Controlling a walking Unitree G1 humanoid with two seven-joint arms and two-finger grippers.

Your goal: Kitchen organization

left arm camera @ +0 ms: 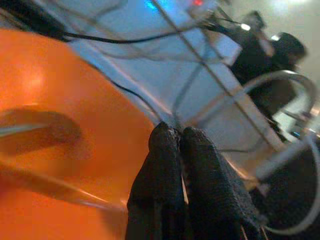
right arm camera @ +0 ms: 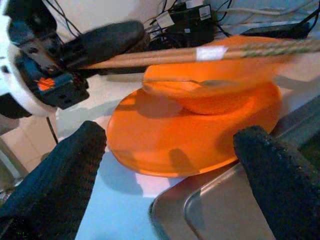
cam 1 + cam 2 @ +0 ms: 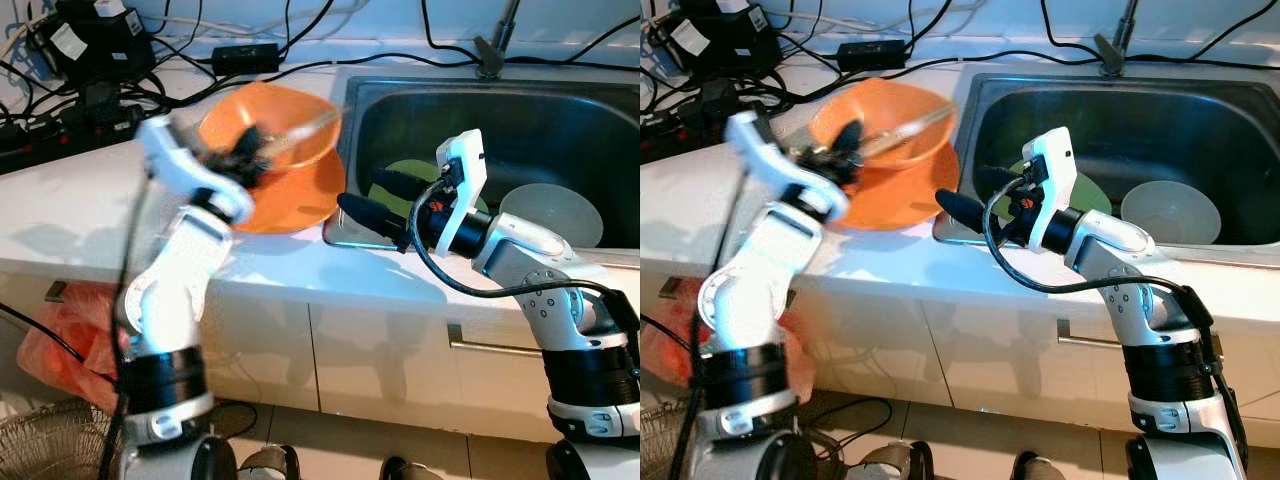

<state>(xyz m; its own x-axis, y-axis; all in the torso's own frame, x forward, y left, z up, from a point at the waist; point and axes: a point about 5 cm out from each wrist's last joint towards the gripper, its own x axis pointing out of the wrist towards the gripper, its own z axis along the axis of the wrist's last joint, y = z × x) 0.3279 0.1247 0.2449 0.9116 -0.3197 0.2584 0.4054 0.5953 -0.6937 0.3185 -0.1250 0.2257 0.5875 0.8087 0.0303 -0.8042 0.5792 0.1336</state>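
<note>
Left gripper (image 3: pixel 250 150) clenched on wooden chopsticks (image 2: pixel 200 52) above an orange plastic bowl (image 3: pixel 275 125). Right gripper (image 3: pixel 375 200) released wide, facing the orange plate (image 2: pixel 165 135) on the white desk (image 3: pixel 80 210), likely to take it.

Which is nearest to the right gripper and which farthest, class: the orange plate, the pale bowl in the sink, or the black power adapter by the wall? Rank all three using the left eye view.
1. Orange plate: on the counter just to the left of the right gripper, whose jaws are open.
2. Pale bowl: in the sink, to the gripper's right.
3. Black power adapter: at the wall, farthest.
</note>
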